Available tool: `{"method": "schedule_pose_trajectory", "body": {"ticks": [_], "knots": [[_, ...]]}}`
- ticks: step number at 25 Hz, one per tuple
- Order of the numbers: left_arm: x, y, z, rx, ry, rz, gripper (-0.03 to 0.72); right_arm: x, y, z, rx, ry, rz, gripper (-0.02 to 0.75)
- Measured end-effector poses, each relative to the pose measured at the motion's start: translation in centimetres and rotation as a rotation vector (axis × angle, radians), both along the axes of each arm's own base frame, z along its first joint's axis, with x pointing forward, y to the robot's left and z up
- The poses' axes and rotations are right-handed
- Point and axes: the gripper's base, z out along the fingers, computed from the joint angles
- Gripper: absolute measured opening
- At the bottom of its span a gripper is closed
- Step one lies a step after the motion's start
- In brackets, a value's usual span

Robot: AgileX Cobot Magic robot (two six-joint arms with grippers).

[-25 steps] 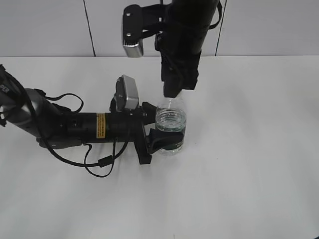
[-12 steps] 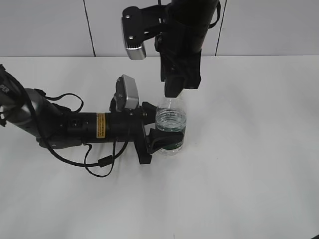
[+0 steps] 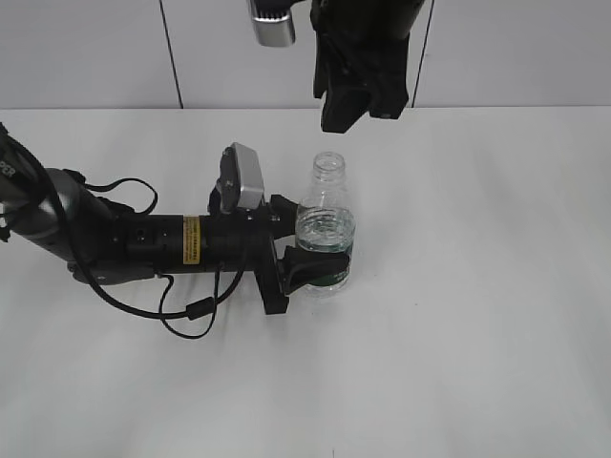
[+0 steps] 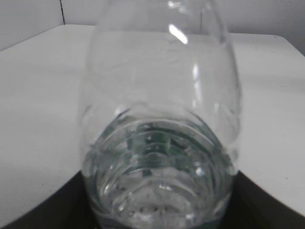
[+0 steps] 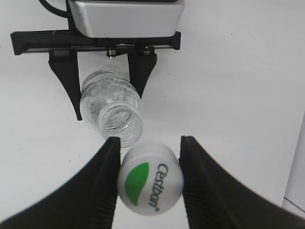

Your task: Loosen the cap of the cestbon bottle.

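Observation:
The cestbon bottle stands upright on the white table, partly filled with water, its threaded neck bare and open. My left gripper lies low along the table and is shut on the bottle's lower body; in the left wrist view the bottle fills the frame between the dark jaws. My right gripper hangs above and slightly right of the neck. In the right wrist view that gripper is shut on the white cap with its green leaf mark, lifted clear of the bottle below.
A black cable loops on the table beside the left arm. The left wrist camera sticks up just left of the bottle. A grey panelled wall closes the back.
My right gripper has risen straight up from the bottle's neck with the cap in it. The neck now stands bare. The left gripper and bottle stay put.

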Motion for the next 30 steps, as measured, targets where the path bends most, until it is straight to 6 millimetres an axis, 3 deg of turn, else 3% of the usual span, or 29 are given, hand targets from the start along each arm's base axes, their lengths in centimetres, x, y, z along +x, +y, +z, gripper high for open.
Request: {"method": "schedule_pose_trajectory", "body": {"ticks": [8,16,24,30], "knots": [[0.0,0.0,0.0,0.000,0.000,-0.001,0.412,0.1,-0.1,0.0,-0.006,-0.004,-0.025,0.295],[0.1,0.0,0.3,0.017,-0.011,-0.001,0.412,1.5,-2.1,0.0,0.002,0.016,-0.453,0.294],[0.1,0.0,0.5,0.039,-0.019,-0.001,0.412,5.2,-9.3,-1.3,0.109,0.176,-0.863,0.294],[0.1,0.0,0.5,0.037,-0.019,0.000,0.412,6.1,-14.6,-4.3,0.080,0.281,-1.131,0.294]]}}
